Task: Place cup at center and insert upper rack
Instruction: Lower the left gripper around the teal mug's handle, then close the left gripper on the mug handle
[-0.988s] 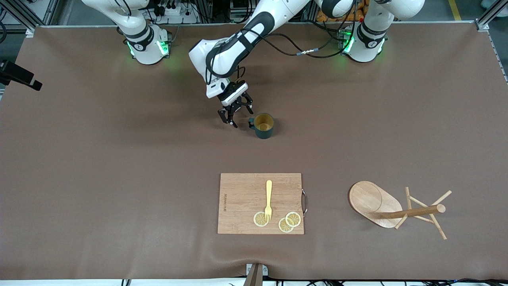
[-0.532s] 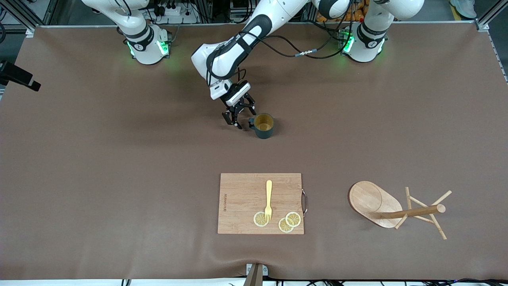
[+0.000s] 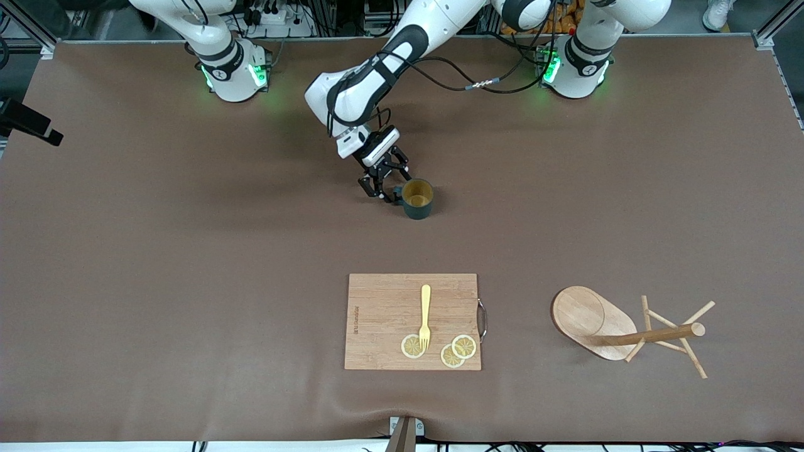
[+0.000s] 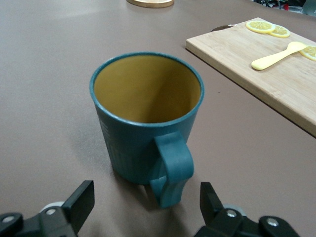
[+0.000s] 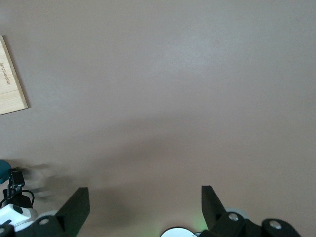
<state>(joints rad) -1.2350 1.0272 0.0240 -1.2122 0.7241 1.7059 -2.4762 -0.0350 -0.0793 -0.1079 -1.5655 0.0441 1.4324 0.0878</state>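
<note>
One cup [image 3: 418,199], one mug tree [image 3: 628,329], one cutting board [image 3: 383,314], one yellow fork [image 3: 425,316], three lemon slices [image 3: 464,346].

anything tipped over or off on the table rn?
No: the light wooden mug tree stands upright toward the left arm's end of the table, oval base flat on the brown cloth, pole and pegs up in the air. The dark teal ribbed mug stands upright and looks empty; nothing spilled.
</note>
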